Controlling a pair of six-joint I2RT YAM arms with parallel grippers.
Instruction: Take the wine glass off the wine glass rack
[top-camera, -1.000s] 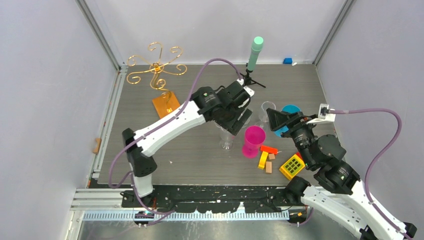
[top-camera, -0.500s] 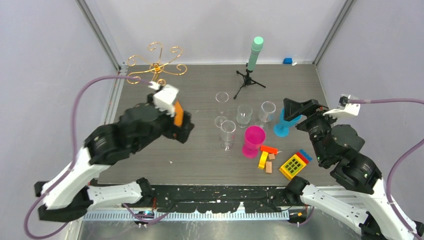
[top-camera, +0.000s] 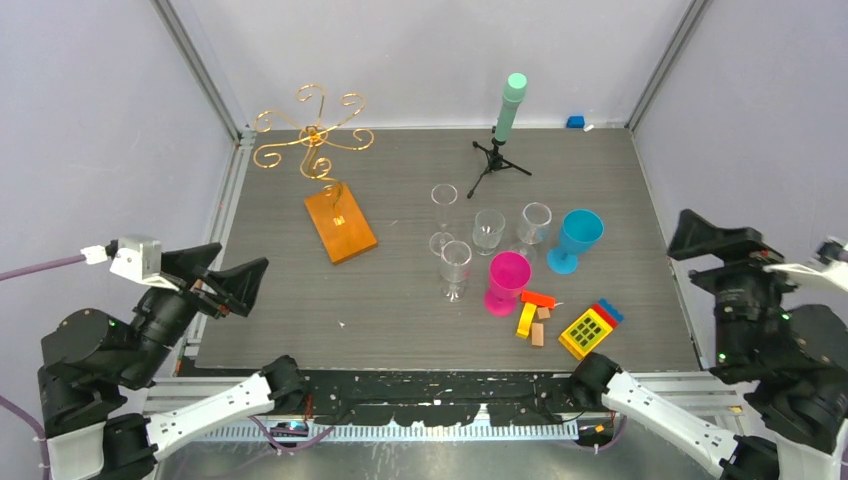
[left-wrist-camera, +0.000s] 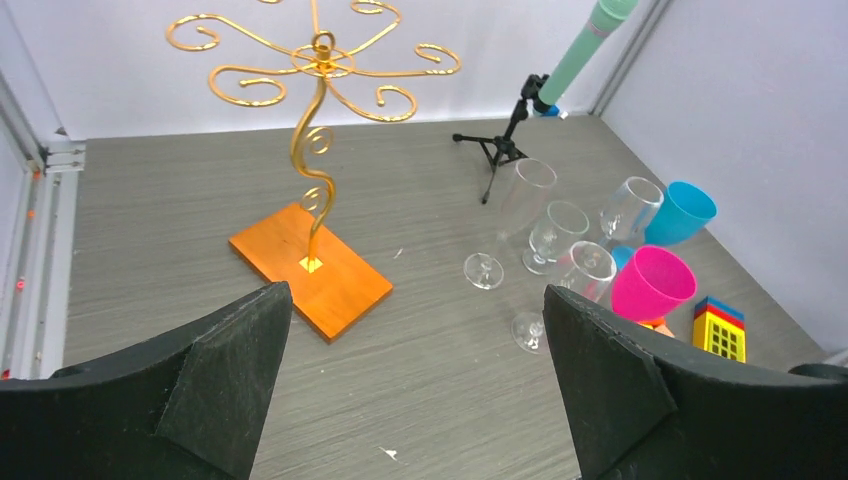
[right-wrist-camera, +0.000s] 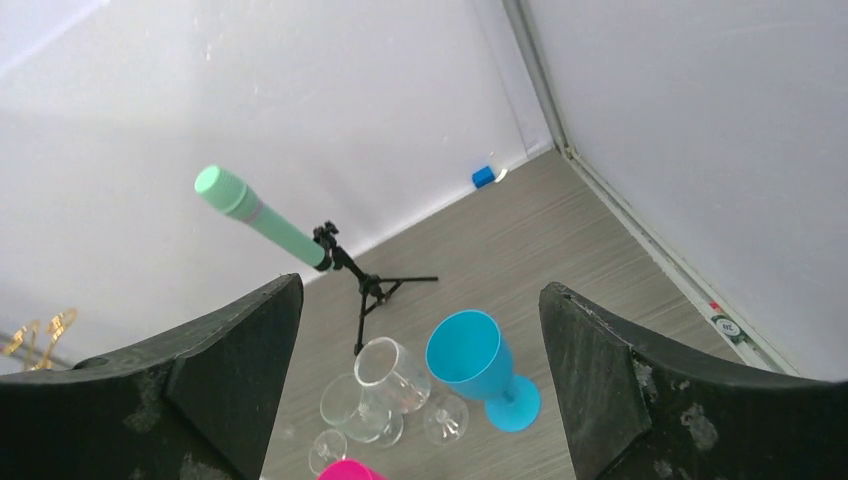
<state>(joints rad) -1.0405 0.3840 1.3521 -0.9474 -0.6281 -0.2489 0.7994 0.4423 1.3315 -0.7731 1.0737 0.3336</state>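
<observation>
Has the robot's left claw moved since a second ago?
Yes. The left gripper pulled back left and up, from the clear wine glasses, past the rack's orange base.

Same build on both: left arm (top-camera: 100, 350) and right arm (top-camera: 780, 345) have chunky black joints and smooth white shells. A lilac cable (top-camera: 45, 265) plugs into a white wrist box (top-camera: 135, 258). The left fingers (left-wrist-camera: 200, 390) are matte black wedges, the right fingers (right-wrist-camera: 620, 400) scuffed pale.
</observation>
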